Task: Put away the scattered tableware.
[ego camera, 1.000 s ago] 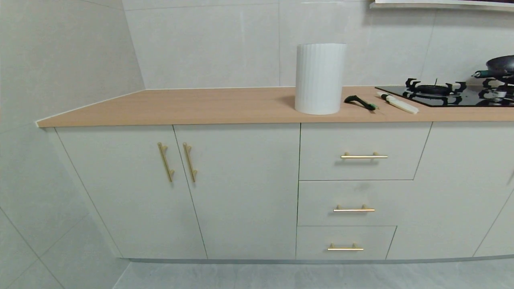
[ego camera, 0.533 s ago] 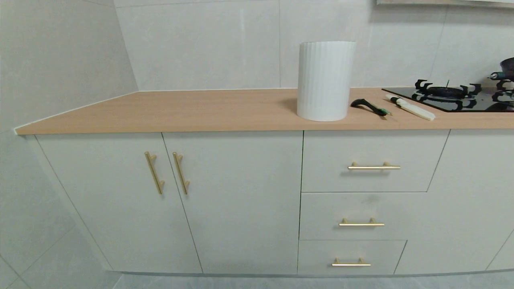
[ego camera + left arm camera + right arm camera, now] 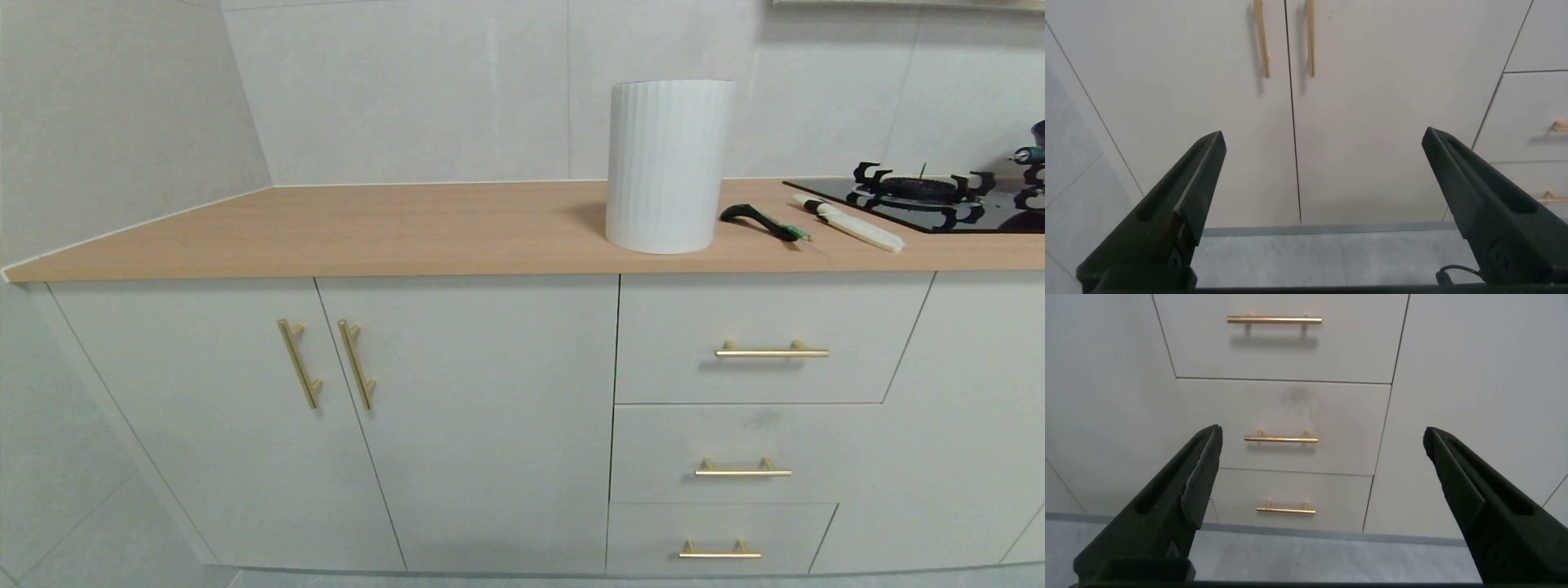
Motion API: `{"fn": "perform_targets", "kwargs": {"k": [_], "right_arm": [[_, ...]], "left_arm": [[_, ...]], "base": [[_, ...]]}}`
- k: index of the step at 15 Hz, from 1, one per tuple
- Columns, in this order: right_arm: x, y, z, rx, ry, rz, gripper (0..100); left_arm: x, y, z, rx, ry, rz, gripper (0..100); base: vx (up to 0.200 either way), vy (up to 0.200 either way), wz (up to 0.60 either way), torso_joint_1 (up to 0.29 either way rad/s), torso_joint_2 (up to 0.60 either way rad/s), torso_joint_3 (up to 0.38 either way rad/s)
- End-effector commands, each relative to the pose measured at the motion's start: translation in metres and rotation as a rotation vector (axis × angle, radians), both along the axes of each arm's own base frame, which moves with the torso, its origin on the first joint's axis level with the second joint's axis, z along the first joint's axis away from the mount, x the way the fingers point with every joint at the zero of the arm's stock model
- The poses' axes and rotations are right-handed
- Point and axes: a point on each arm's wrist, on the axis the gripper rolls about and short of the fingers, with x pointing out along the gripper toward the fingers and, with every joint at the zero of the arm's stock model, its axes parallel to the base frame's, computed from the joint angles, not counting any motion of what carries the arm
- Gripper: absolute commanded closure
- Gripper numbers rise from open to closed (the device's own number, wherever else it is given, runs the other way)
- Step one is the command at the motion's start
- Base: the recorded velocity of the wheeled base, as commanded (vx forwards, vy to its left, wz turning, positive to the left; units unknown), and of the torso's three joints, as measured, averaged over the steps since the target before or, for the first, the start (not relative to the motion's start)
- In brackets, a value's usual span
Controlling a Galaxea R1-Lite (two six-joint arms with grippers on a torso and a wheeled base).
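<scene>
We note the countertop (image 3: 367, 233) carrying a white ribbed container (image 3: 668, 163). The left gripper (image 3: 1323, 140) and right gripper (image 3: 1321, 434) face the cabinet fronts (image 3: 490, 408), spread wide and empty. Just right of the container lie a pale utensil (image 3: 853, 224) and a black-handled utensil (image 3: 759, 220), unstowed. We judge nothing done.

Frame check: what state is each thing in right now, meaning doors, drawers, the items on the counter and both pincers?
Left pincer, open, empty.
Right pincer, open, empty.
Cabinet doors, both shut.
Drawers, all three shut.
White ribbed canister, upright on the counter.
Black-handled tool, lying flat beside the canister.
White utensil, lying flat by the hob.
</scene>
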Motion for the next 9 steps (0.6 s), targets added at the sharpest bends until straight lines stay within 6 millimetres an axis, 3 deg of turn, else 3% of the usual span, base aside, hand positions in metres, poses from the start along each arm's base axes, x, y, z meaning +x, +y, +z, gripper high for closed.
{"fn": "perform_targets", "kwargs": {"k": [1,8,9], "right_arm": [[0.0,0.0,0.0,-0.001,0.001,0.001,0],[0.0,0.0,0.0,-0.009,-0.001,0.001,0],[-0.005,0.0,0.023,0.0,-0.077,0.017,0]], "left_arm": [[0.0,0.0,0.0,0.0,0.001,0.0,0],[0.0,0.0,0.0,0.0,0.001,0.0,0],[0.0,0.0,0.0,0.0,0.001,0.0,0]], "base": [[0.0,0.0,0.0,0.0,0.0,0.0],[0.0,0.0,0.0,0.0,0.0,0.0],[0.0,0.0,0.0,0.0,0.0,0.0]]}}
